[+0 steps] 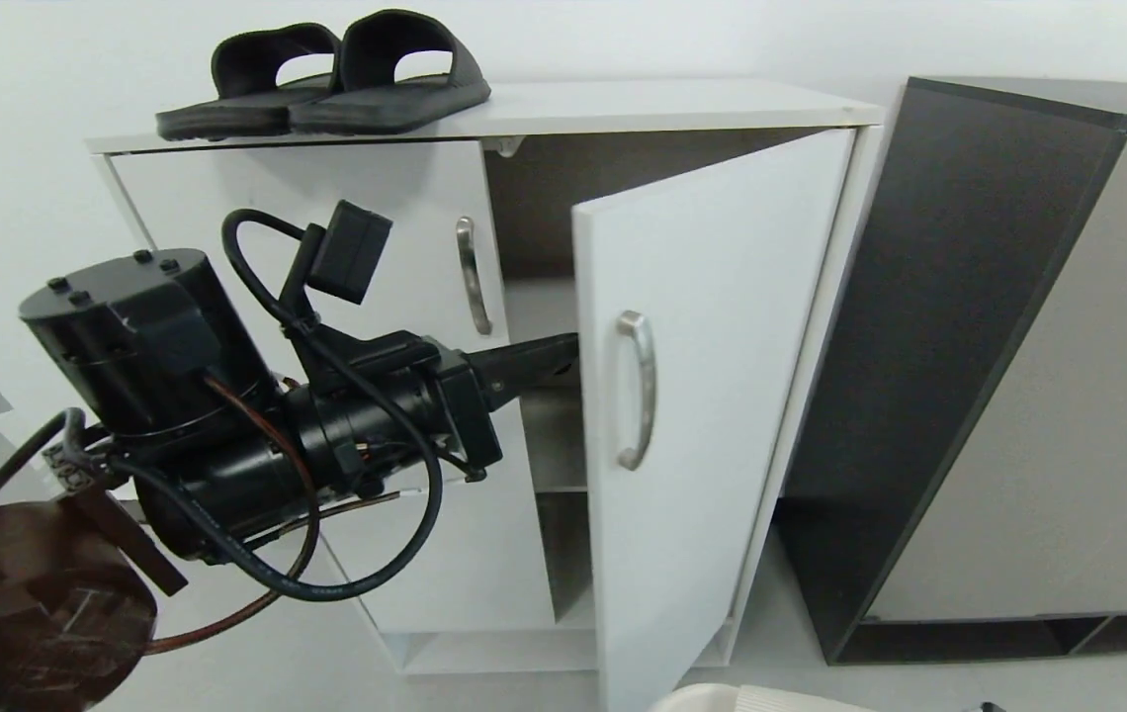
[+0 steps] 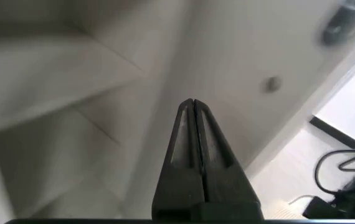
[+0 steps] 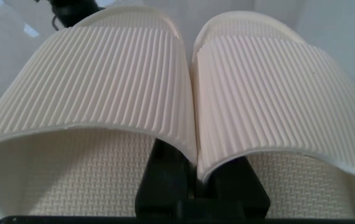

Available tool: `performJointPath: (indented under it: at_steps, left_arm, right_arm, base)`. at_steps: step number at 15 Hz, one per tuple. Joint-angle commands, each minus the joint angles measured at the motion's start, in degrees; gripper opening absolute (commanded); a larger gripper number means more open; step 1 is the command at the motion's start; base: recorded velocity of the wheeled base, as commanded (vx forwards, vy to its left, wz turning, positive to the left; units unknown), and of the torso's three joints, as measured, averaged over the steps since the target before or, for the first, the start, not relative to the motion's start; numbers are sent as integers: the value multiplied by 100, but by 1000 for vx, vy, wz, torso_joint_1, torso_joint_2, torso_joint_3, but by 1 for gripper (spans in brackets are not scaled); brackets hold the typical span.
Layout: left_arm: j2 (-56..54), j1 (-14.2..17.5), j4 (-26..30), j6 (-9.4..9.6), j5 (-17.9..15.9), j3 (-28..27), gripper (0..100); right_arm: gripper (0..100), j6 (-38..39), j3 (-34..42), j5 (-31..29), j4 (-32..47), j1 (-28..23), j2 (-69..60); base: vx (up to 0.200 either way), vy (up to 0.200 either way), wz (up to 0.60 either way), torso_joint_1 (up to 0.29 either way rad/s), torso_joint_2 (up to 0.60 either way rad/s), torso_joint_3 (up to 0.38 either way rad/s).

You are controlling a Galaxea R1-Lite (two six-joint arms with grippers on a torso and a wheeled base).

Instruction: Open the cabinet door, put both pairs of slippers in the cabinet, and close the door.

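- Head view: white cabinet [image 1: 672,99] with its right door [image 1: 712,297] swung partly open and its left door [image 1: 376,178] shut. Black slippers [image 1: 376,104] sit side by side on the cabinet top, toward its left end.
- Left gripper [image 1: 534,364] pokes into the gap between the two doors at middle-shelf height. Its tip is hidden behind the open door's edge, so the fingers can't be read here.
- Left wrist view: left gripper [image 2: 194,109] has its fingers pressed together with nothing between them, pointing at the inner face of the open door.
- Right wrist view: cream slippers [image 3: 115,74], ribbed straps up, side by side and touching. Right gripper [image 3: 193,180] runs in under the straps where they meet, pinching the two inner edges together.
- Head view catches a sliver of the cream slippers [image 1: 761,698] at the bottom edge, low in front of the open door.
- Dark cabinet [image 1: 939,297] stands just beside the white one, on the right.
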Motion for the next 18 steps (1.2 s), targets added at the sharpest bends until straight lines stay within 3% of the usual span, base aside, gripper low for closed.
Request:
performJointPath:
  at_steps: [1,7,10,11,12,13,15,17,18]
  left_arm:
    - [-109,-137,-11,-8,15,45,0]
    - [-74,-49,-11,-25,15,116,0]
    - [-91,197,-11,45,50,186,0]
    - [-408,267,6,564,516,415,0]
    - [-583,267,24,775,797,582,0]
    - [-803,267,24,854,938,722,0]
    - [-1392,259,59,862,1315,1030,0]
    - [-2122,259,657,871,2414,1091,0]
    - [-2684,259,1465,871,3126,1118,0]
  right_arm:
    - [0,-14,81,1,0,122,-152]
    - [0,-14,477,10,0,667,-582]
    - [0,206,-95,-148,9,368,-11]
    - [0,1076,-965,-1089,35,8,718]
    - [0,1700,-1413,-1924,35,8,1167]
    - [0,1832,-1800,-2609,35,-1,1703]
    - [0,1823,-2564,-3330,44,-107,2380]
    - [0,1832,-3057,-3559,457,-353,2529]
    - [0,1850,-3259,-3726,1019,-493,2459]
  base:
    - [-200,0,0,2,7,7]
    - [0,0,0,0,0,0]
    - [0,0,0,0,0,0]
    - [0,0,0,0,0,0]
    - [0,0,0,0,0,0]
    - [0,0,0,0,0,0]
    - [0,0,0,0,0,0]
    - [0,0,0,0,0,0]
    - [0,0,0,0,0,0]
